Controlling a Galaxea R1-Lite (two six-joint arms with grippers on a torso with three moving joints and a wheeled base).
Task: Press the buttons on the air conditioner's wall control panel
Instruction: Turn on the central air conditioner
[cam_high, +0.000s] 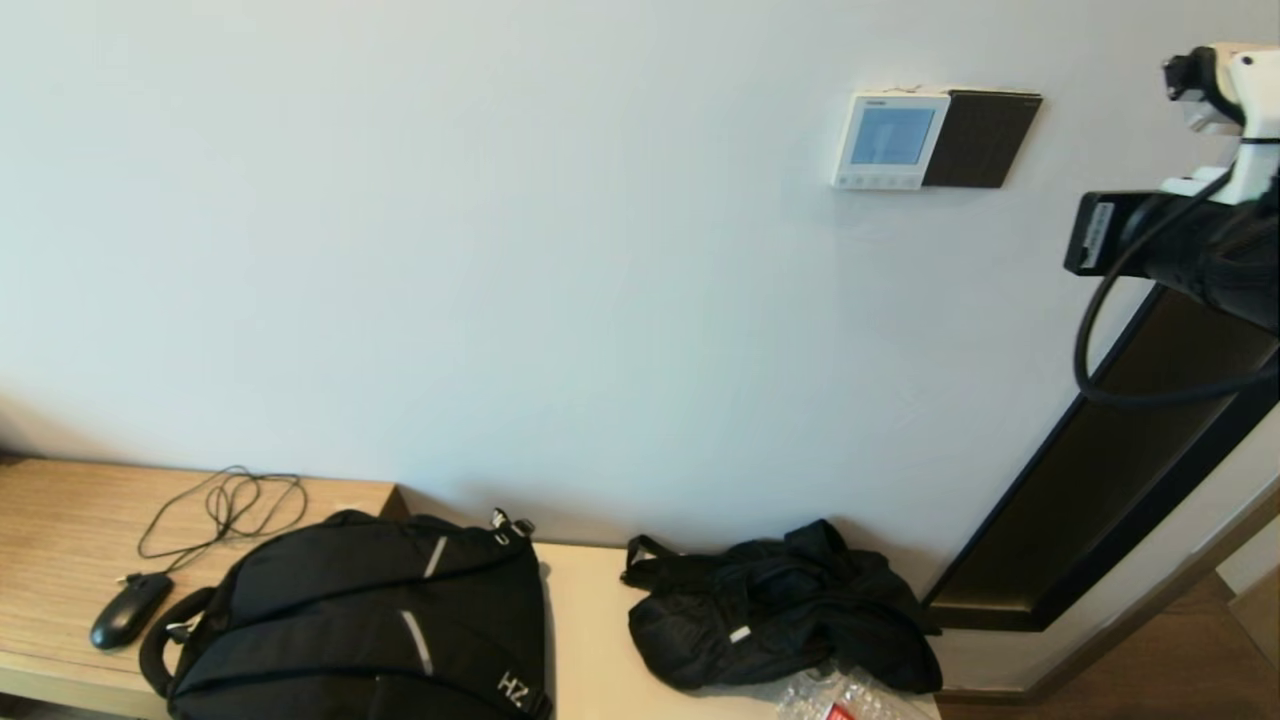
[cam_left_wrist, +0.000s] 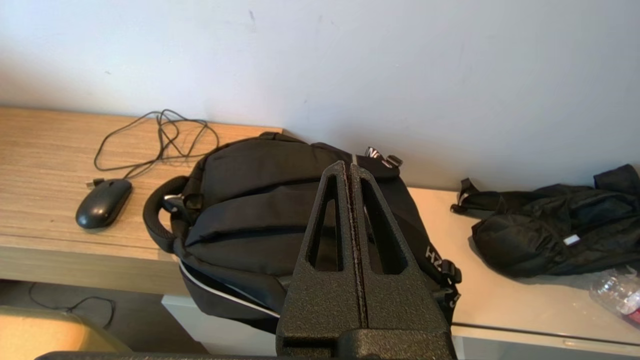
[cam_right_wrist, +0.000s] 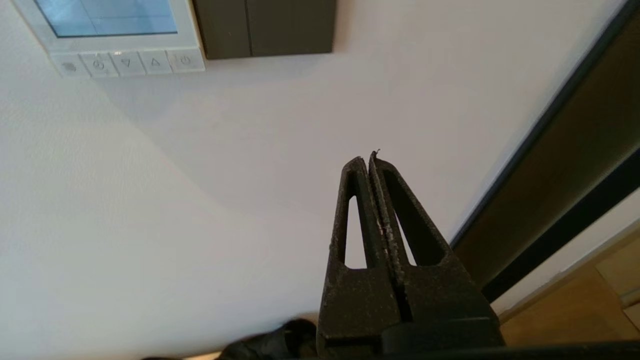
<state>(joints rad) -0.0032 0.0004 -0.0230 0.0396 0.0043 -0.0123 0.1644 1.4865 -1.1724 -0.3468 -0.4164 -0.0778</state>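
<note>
The white air conditioner control panel (cam_high: 889, 141) hangs on the wall at the upper right, with a pale blue screen and a row of small buttons (cam_high: 880, 182) along its lower edge. In the right wrist view the panel (cam_right_wrist: 115, 37) and its buttons (cam_right_wrist: 127, 63) show apart from my right gripper (cam_right_wrist: 369, 159), which is shut and empty, off the wall. My right arm (cam_high: 1180, 240) is raised at the right edge of the head view, right of the panel. My left gripper (cam_left_wrist: 349, 167) is shut and empty, held above the black backpack.
A dark switch plate (cam_high: 980, 138) adjoins the panel's right side. A dark door frame (cam_high: 1100, 470) slants down the wall on the right. On the wooden bench (cam_high: 60, 520) below lies a mouse (cam_high: 130, 608) with cable, on the white surface to its right a black bag (cam_high: 780, 605), and across the two a black backpack.
</note>
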